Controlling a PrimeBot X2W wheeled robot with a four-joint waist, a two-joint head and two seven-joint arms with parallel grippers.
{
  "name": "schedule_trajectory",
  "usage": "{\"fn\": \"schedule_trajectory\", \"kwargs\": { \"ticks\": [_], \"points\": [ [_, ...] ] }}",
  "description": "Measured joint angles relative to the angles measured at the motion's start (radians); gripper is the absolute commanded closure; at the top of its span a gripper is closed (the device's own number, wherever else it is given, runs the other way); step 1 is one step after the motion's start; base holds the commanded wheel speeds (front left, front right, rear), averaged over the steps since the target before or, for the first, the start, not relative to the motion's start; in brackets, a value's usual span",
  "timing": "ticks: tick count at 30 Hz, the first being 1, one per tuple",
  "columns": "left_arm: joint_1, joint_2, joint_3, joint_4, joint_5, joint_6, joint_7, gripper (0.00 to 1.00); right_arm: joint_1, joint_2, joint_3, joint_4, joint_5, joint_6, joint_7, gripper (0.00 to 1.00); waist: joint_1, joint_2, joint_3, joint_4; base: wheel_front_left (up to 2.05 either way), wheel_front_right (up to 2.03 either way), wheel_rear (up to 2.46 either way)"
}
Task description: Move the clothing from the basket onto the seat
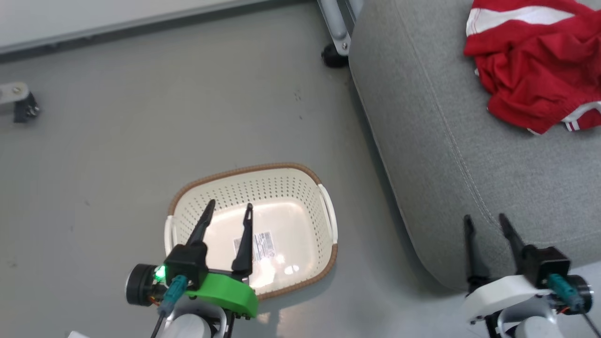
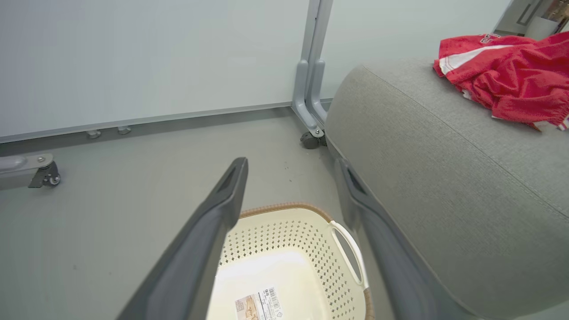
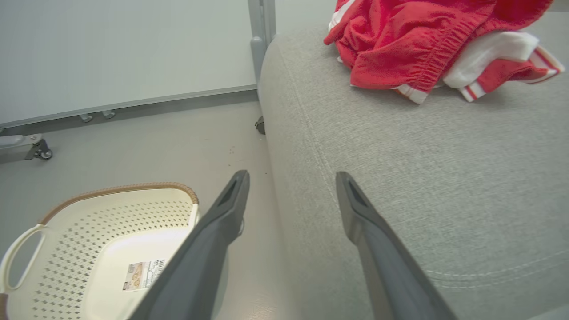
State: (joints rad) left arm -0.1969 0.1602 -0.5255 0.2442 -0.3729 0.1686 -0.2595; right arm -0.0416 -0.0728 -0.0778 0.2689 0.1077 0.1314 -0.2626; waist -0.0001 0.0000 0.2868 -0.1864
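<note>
The red and white clothing (image 1: 535, 70) lies in a crumpled heap on the light-grey seat (image 1: 446, 141), at the far right; it also appears in the left wrist view (image 2: 511, 80) and in the right wrist view (image 3: 426, 49). On the floor stands the cream basket (image 1: 324, 206), holding nothing but a label on its bottom (image 2: 284, 235) (image 3: 89, 213). My left gripper (image 1: 228, 206) hangs open above the basket. Over the seat's front corner my right gripper (image 1: 485, 219) stands open, holding nothing.
A white panel on castored metal legs (image 1: 335, 47) stands behind the seat's far corner. Another castor foot (image 1: 21, 103) sits at the far left. Grey floor (image 1: 141, 141) spreads around the basket.
</note>
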Motion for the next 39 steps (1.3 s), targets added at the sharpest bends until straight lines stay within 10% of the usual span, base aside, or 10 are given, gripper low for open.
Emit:
{"fn": "schedule_trajectory", "kwargs": {
  "ticks": [10, 39],
  "points": [
    [0.205, -0.049, 0.24, -0.119, 0.115, -0.047, -0.005, 0.0, 0.04, 0.015, 0.276, -0.025, -0.008, 0.0, 0.0, 0.0, 0.0, 0.0, -0.212, 0.1, 0.0, 0.0, 0.0],
    [0.464, -0.108, 0.382, -0.258, 0.28, -0.147, -0.005, 0.0, 0.221, 0.011, 0.161, -0.21, -0.006, 0.0, 0.0, 0.0, 0.0, 0.0, -0.427, 0.175, 0.0, 0.0, 0.0]
  ]
}}
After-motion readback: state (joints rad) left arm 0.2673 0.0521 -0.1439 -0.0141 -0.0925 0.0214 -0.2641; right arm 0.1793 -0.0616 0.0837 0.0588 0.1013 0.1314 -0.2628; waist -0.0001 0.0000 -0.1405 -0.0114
